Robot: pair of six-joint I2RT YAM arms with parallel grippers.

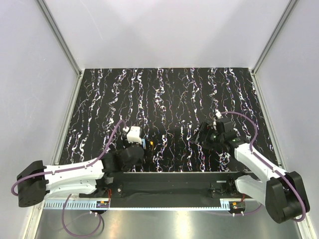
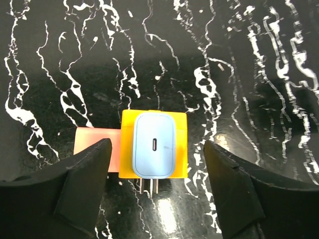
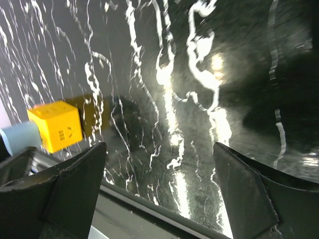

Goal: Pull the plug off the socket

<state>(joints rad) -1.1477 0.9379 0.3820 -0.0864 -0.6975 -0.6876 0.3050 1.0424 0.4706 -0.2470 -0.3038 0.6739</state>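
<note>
The socket (image 2: pixel 178 144) is a small yellow cube with an orange-pink face on its left, lying on the black marbled table. A light-blue plug (image 2: pixel 153 144) with a slot in its face sits on the cube's near side. Metal prongs (image 2: pixel 149 186) show below its lower edge. My left gripper (image 2: pixel 157 149) is open, one finger on each side of the cube, not touching it. In the top view it (image 1: pixel 142 149) hovers just left of the socket (image 1: pixel 151 146). My right gripper (image 3: pixel 159 149) is open and empty. It sees the socket (image 3: pixel 56 125) and the plug (image 3: pixel 20 137) far to its left.
The black marbled table (image 1: pixel 164 94) stretches to the back between grey walls. A dark rail (image 1: pixel 174 181) runs along the near edge between the arm bases. The right arm (image 1: pixel 234 144) rests at the right of the table.
</note>
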